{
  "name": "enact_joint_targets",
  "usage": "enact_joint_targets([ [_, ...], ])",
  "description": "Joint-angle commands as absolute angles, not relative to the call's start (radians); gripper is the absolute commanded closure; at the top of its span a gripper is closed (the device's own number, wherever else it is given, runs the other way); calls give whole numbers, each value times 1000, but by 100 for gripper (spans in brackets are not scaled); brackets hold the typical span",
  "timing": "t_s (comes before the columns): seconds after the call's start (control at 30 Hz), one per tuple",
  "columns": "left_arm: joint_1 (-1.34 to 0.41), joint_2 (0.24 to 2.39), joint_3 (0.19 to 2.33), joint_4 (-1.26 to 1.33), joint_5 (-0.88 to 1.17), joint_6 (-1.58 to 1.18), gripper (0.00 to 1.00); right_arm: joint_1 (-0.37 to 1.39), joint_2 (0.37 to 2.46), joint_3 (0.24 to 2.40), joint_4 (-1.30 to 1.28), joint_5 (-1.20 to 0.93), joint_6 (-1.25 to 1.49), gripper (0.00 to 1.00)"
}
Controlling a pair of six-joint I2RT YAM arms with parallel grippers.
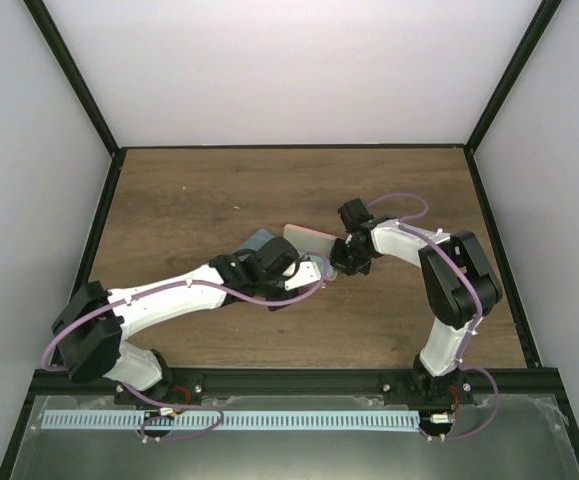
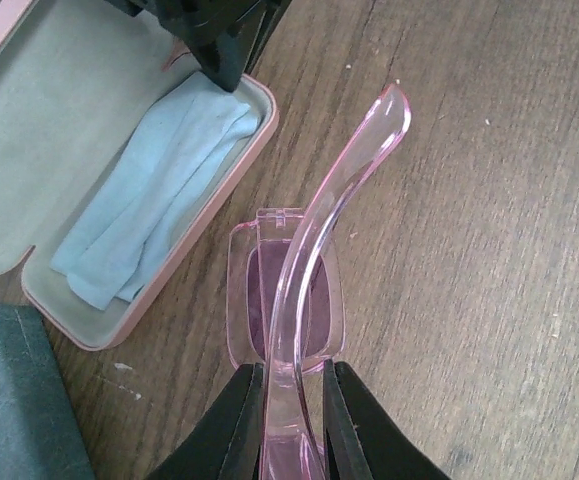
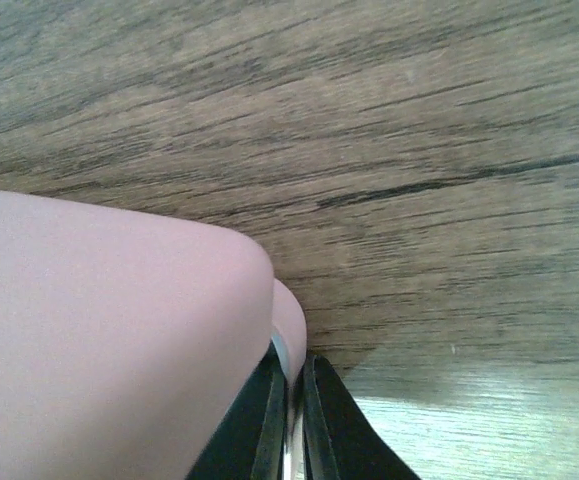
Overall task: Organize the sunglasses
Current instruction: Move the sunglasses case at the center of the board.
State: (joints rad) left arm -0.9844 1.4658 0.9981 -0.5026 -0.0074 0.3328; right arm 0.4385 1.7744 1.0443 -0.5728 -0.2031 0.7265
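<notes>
- Left pincer (image 2: 294,372): pinching one arm of the pinkish-purple sunglasses (image 2: 314,230) close to the hinge. Fingers are nearly together and it's a thin plastic hold.
- The glasses sit just right of the open pink case (image 2: 184,250), outside it. The lens front hangs below the held arm; can't tell if it touches the desk (image 2: 489,250). No second pair in any view.
- Risk: a one-arm hold lets the front swing on the hinge, so it could fold or twist out on the way over.
- Risk: the arm's long free tip points away from the pincer and could catch the case rim on the way in.
- A blue-grey case (image 2: 9,400) touches the pink one's near side, so little slack there.
- Inside the case, the pale blue cloth (image 2: 159,190) lies bunched along the right wall. Glasses dropped on it may sit proud and block the lid.
- Right pincer (image 3: 294,365): pressed together at the case's far rim, apparently nipping the thin wall. A corner hold is narrow, so the case could pivot or slip if pushed.
- Top view: both wrists are crowded over the case, so a contact hazard.
</notes>
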Motion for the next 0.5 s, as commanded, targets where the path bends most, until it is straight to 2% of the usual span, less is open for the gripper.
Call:
enact_joint_targets([
  [0.0,-970,1441,1006,-478,-20,328,96,443,1755,1032,-619,-123,691,98],
  [0.47,-959,1452,1055,-462,31,332,96,443,1622,946,-643,-105,536,98],
])
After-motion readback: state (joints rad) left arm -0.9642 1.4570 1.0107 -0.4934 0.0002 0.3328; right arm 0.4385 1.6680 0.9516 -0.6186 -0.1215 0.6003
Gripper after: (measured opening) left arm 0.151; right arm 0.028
